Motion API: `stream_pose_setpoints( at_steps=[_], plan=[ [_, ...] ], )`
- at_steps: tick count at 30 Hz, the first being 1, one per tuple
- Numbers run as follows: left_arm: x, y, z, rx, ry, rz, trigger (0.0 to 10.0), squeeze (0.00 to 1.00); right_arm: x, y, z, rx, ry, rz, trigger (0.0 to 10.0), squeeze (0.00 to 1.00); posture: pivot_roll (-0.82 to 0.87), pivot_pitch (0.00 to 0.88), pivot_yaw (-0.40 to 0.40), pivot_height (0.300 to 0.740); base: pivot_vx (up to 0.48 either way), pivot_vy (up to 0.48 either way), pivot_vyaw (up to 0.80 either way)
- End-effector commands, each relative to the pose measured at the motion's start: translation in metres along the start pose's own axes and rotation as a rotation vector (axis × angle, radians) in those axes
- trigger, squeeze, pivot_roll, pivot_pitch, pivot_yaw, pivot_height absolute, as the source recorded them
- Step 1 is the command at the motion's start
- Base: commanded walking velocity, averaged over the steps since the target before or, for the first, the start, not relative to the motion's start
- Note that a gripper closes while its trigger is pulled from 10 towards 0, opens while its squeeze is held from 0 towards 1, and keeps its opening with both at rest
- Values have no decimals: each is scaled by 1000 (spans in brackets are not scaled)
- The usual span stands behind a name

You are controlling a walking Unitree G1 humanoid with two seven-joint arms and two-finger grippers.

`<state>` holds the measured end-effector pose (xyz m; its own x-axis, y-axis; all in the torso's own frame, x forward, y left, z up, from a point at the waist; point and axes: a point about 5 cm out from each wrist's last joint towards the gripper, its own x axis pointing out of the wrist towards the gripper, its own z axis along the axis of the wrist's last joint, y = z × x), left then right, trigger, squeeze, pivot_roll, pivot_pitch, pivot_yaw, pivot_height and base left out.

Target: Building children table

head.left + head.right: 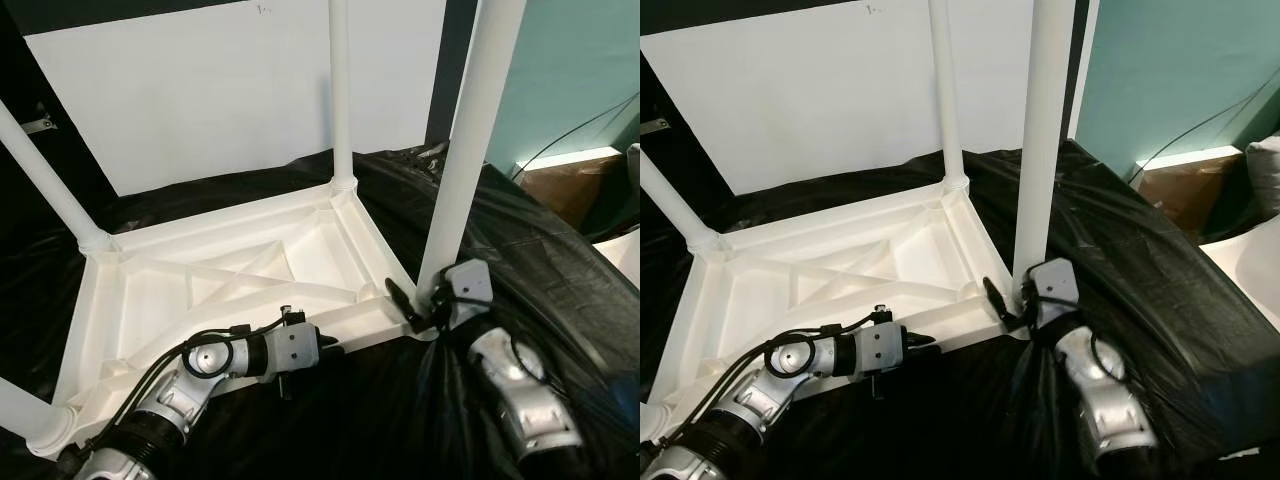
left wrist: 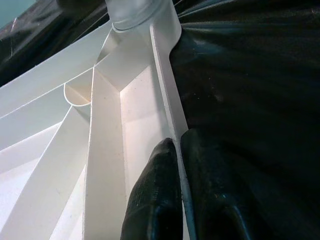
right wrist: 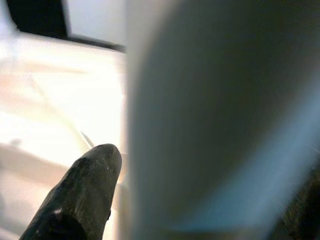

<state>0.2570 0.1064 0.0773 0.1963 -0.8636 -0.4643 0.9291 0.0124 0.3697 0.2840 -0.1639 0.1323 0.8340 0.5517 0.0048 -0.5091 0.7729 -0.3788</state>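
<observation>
A white children's table [image 1: 200,270] lies upside down on a black sheet, with its legs pointing up. My left gripper [image 1: 330,345] is at the near rim of the tabletop; in the left wrist view its fingers [image 2: 160,190] pinch that thin rim wall [image 2: 167,85], shut on it. My right gripper [image 1: 425,305] is at the base of the near-right leg [image 1: 470,150], with one black finger [image 3: 90,185] standing open, clear of the leg [image 3: 210,125], and the other hidden behind it. The far leg [image 1: 340,90] and the left leg [image 1: 45,180] stand in their corner sockets.
The black sheet [image 1: 520,240] covers the whole work surface and drops away on the right. A white board [image 1: 200,90] stands behind the table. At the far right are a teal wall [image 1: 570,70], a brown box [image 1: 570,190] and a cable.
</observation>
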Motion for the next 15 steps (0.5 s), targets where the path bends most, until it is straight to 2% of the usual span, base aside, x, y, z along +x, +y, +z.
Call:
stream_pose_setpoints(
  at_steps=[1, 2, 3, 5, 6, 9, 15],
  plan=[
    [1, -57, -50, -203, 220, -244, 10000, 0, 1, 5, -2, -8, -2, 90, 10000, 0, -27, 0, 21, 740, 0, 0, 0],
    [1, -57, -50, -203, 220, -244, 10000, 0, 0, 4, -3, -20, 6, 112, 10000, 0, -27, 0, 21, 740, 0, 0, 0],
    [0, -57, -50, -203, 221, -244, 10000, 0, -1, 3, -5, -27, 16, 153, 314, 0, -24, 0, 22, 740, 0, 0, 0],
    [0, -57, -50, -203, 221, -244, 10000, 0, -3, 3, -6, -30, 24, 180, 314, 0, -24, 0, 22, 740, 0, 0, 0],
    [0, -57, -50, -203, 221, -243, 10000, 0, -4, 3, -8, -33, 35, 208, 0, 0, -22, 0, 22, 740, 0, 0, 0],
    [-1, -56, -50, -204, 221, -240, 10000, 0, -8, 0, -15, -33, 83, 263, 0, 0, -18, 0, 21, 740, 0, 0, 0],
    [-2, -55, -50, -202, 221, -238, 10000, 0, -11, -7, -19, -29, 111, 315, 0, 0, -20, 0, 22, 740, 0, 0, 0]
  ],
)
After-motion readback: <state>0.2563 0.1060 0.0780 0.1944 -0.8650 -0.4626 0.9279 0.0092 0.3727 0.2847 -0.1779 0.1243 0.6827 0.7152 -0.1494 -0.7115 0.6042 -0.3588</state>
